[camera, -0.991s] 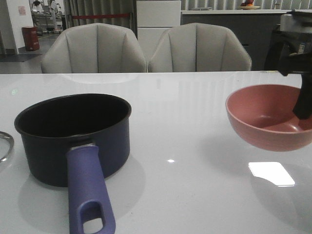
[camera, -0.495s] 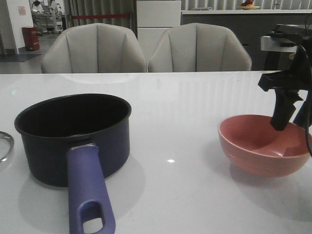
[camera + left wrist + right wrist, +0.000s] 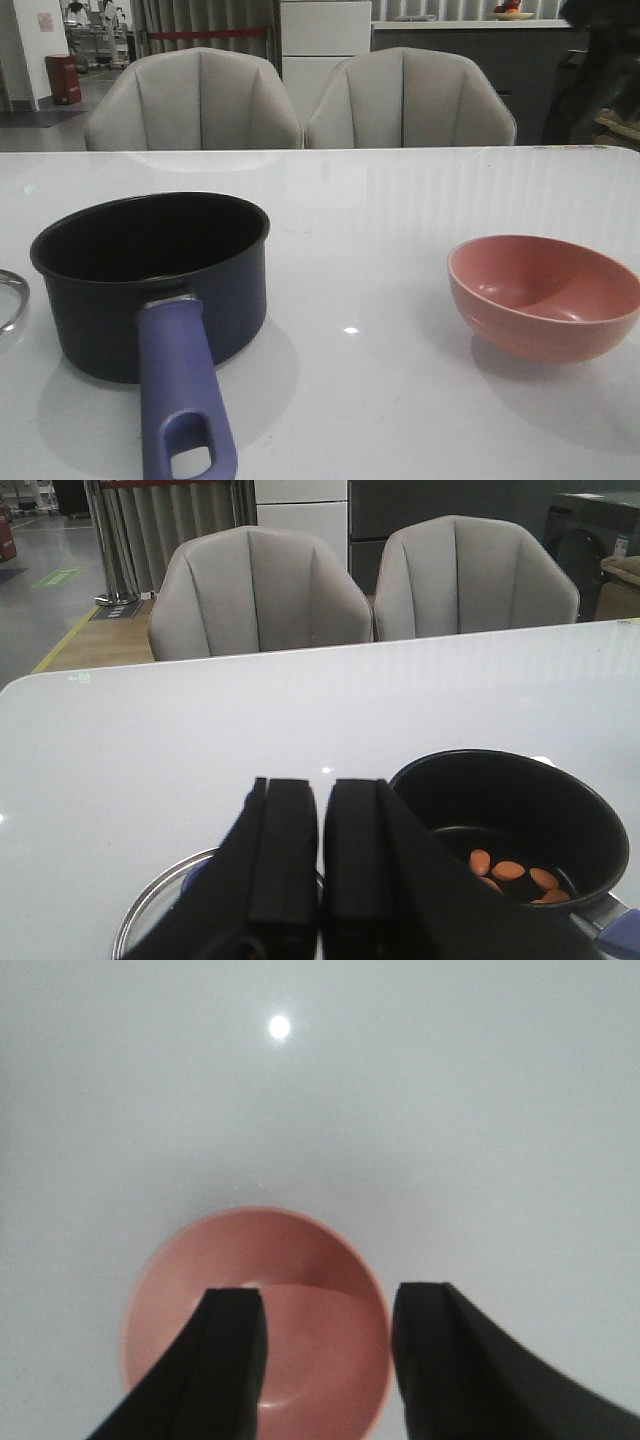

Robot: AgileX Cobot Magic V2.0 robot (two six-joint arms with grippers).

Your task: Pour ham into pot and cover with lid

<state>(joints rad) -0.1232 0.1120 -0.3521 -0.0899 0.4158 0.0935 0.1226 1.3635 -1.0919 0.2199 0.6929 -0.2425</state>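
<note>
The dark navy pot stands at the table's left, its purple-blue handle pointing at the camera. Several orange-pink ham chunks lie on its black bottom. The glass lid's metal rim shows at the far left edge and under my left gripper. My left gripper is shut and empty, well above the lid and beside the pot. A bit of the blue knob shows beside one finger. My right gripper is open and empty, well above the empty pink bowl.
The pink bowl stands upright on the white table at the right. Two grey chairs stand behind the far edge. A wide stretch of table lies between pot and bowl.
My right gripper set the pink bowl down on the table, let go of it and rose to the top right of the front view. The pot and lid have not moved.
</note>
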